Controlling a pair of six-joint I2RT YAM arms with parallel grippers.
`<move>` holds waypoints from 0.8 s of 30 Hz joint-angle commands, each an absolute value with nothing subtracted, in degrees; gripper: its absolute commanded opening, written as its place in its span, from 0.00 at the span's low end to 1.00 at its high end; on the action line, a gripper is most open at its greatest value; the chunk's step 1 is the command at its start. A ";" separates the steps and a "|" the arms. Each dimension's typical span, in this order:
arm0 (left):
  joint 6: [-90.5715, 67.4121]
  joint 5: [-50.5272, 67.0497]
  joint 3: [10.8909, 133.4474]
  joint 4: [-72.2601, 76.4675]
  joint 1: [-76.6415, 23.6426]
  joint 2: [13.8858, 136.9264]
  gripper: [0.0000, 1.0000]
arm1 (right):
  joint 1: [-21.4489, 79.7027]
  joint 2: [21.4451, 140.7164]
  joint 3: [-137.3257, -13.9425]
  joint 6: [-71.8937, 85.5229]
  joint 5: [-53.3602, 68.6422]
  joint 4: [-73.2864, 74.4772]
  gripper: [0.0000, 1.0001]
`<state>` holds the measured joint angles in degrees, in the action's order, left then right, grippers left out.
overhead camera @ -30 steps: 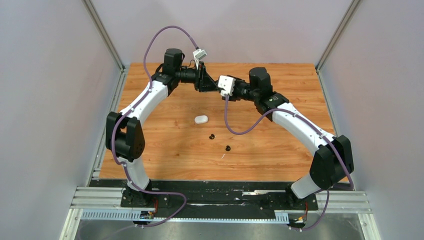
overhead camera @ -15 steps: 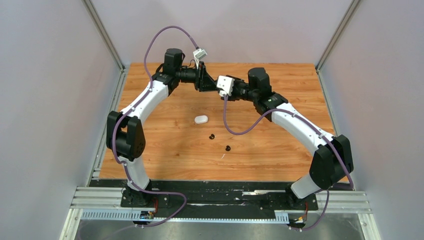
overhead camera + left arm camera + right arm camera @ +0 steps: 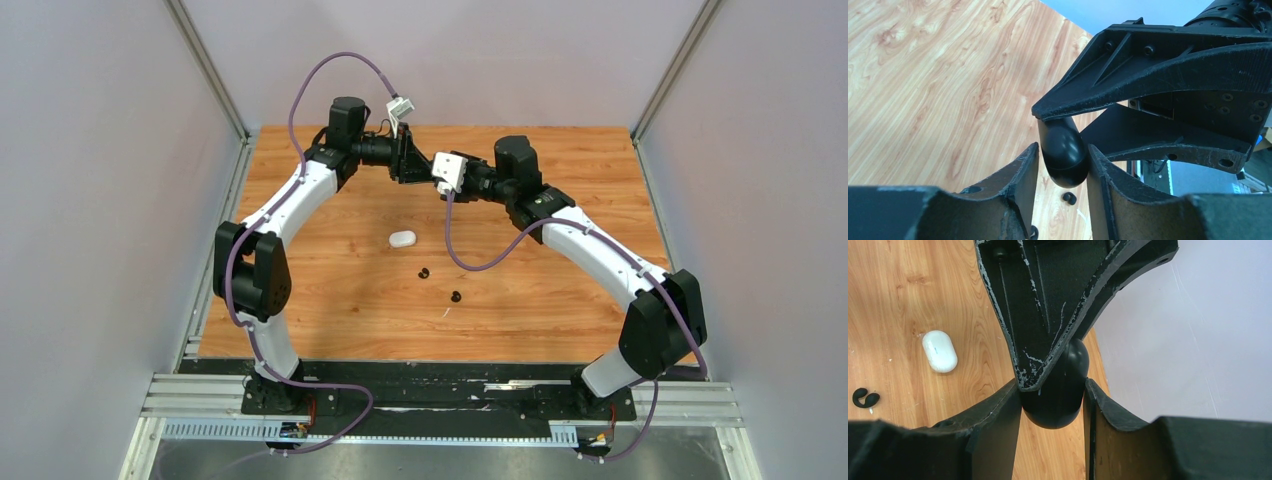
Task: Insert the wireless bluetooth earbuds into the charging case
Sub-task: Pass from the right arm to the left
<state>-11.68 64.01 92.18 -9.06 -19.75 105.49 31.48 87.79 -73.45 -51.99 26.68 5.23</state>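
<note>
A black oval charging case (image 3: 1064,152) hangs in the air at the back centre of the table, and it also shows in the right wrist view (image 3: 1054,400). My left gripper (image 3: 1063,150) is shut on it, and my right gripper (image 3: 1052,383) is shut on it from the opposite side. The two grippers meet tip to tip in the top view, left (image 3: 420,166) and right (image 3: 436,172). Two black earbuds (image 3: 423,272) (image 3: 455,296) lie loose on the wood. Both black earbuds also show in the left wrist view (image 3: 1069,198). No white earbuds show.
A closed white oval case (image 3: 402,238) lies on the wooden table (image 3: 560,290) at mid-centre, and it also shows in the right wrist view (image 3: 939,351). Grey walls stand close at the left, right and back. A small white fleck (image 3: 446,312) lies near the front earbud.
My right gripper has edged a little to the left, closer onto the left gripper. The left arm, the white case and the earbuds have not moved.
</note>
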 commanded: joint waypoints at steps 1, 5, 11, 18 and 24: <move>-13.06 65.73 94.42 -5.54 -19.86 105.88 0.43 | 32.20 87.87 -74.97 -52.11 27.84 2.11 0.16; -14.76 68.48 94.31 -2.72 -19.80 106.47 0.18 | 32.43 87.75 -74.80 -52.16 28.10 2.11 0.17; -17.06 71.04 94.10 1.49 -19.76 107.09 0.00 | 32.43 87.97 -74.96 -50.53 28.30 2.19 0.40; -18.62 72.45 90.27 9.47 -18.31 105.54 0.00 | 27.54 89.42 -84.70 -35.58 36.87 14.74 0.89; 1.26 75.62 83.95 4.54 -17.85 99.82 0.00 | 19.29 94.87 -97.42 -20.79 52.84 28.96 1.00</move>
<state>-14.79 72.16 85.91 8.38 -18.22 106.26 23.53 92.90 -91.31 -32.77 39.46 19.18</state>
